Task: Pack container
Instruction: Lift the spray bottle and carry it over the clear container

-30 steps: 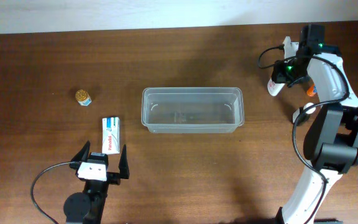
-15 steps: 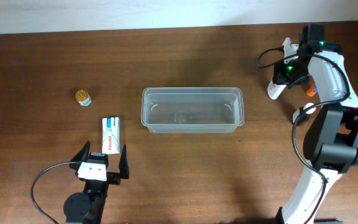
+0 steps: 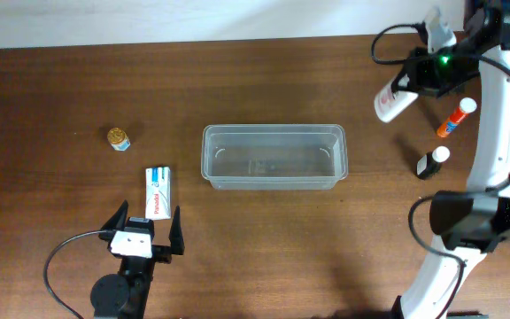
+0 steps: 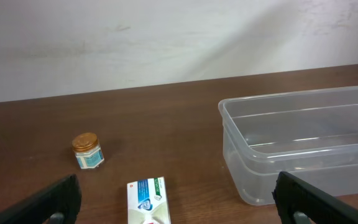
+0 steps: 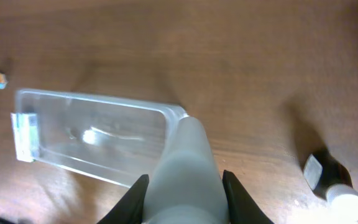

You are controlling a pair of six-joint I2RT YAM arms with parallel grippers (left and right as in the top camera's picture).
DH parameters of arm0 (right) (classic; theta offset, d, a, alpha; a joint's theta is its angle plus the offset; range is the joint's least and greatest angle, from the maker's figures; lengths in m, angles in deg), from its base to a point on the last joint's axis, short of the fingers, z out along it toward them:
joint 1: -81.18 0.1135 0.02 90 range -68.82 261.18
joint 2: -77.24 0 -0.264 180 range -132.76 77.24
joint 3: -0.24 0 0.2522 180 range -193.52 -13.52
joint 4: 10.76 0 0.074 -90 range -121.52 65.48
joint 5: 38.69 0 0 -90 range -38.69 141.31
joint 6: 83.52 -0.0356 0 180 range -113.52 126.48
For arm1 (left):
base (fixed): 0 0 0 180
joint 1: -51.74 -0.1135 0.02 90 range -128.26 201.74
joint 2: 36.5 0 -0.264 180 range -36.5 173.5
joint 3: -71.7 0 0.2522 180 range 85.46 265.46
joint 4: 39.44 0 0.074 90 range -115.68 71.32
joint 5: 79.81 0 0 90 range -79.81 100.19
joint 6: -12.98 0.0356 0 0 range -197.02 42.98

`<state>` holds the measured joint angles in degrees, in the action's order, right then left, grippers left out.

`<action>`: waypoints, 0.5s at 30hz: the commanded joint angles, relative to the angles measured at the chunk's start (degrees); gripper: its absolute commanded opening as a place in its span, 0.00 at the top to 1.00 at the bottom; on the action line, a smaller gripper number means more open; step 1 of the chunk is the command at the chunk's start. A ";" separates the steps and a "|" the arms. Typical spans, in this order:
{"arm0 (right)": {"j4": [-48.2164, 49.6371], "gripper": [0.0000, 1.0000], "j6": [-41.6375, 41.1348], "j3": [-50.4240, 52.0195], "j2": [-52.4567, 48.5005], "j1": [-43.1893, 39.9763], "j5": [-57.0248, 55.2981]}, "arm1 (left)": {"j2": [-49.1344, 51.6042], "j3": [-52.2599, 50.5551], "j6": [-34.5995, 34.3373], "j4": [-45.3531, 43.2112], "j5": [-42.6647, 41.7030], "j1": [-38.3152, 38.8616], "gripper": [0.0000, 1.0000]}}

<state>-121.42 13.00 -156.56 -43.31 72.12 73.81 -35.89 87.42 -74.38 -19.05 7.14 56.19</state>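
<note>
The clear plastic container [image 3: 273, 157] sits empty at the table's middle; it also shows in the left wrist view [image 4: 303, 143] and the right wrist view [image 5: 92, 134]. My right gripper [image 3: 414, 81] is shut on a white bottle [image 3: 391, 99], held in the air to the right of and beyond the container; the bottle fills the jaws in the right wrist view [image 5: 185, 168]. My left gripper [image 3: 149, 232] is open and empty near the front edge, just in front of a white-and-blue box [image 3: 157, 191], seen also in the left wrist view [image 4: 148, 198].
A small gold-lidded jar [image 3: 118, 138] stands at the left. An orange-and-white tube [image 3: 455, 117] and a small dark bottle with white cap [image 3: 431, 162] lie at the right, near my right arm.
My right gripper has lifted the white bottle off the table and raised it, moving slightly away from the table's right side. The left arm has not moved.
</note>
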 commanded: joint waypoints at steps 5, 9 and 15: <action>-0.46 0.78 -9.20 -0.72 11.28 13.18 -10.91 | -0.26 -0.35 0.92 -0.02 -0.61 -0.26 0.01; -0.44 0.78 -10.56 5.42 16.70 20.94 -13.07 | -0.26 -0.35 0.92 -0.02 -0.61 -0.26 0.00; 3.15 0.77 -19.74 19.54 19.15 27.76 -25.35 | -0.26 -0.35 0.92 -0.02 -0.61 -0.26 0.01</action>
<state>-120.77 -1.45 -142.88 -24.03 98.94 55.87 -35.92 87.42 -74.38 -19.02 7.14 56.19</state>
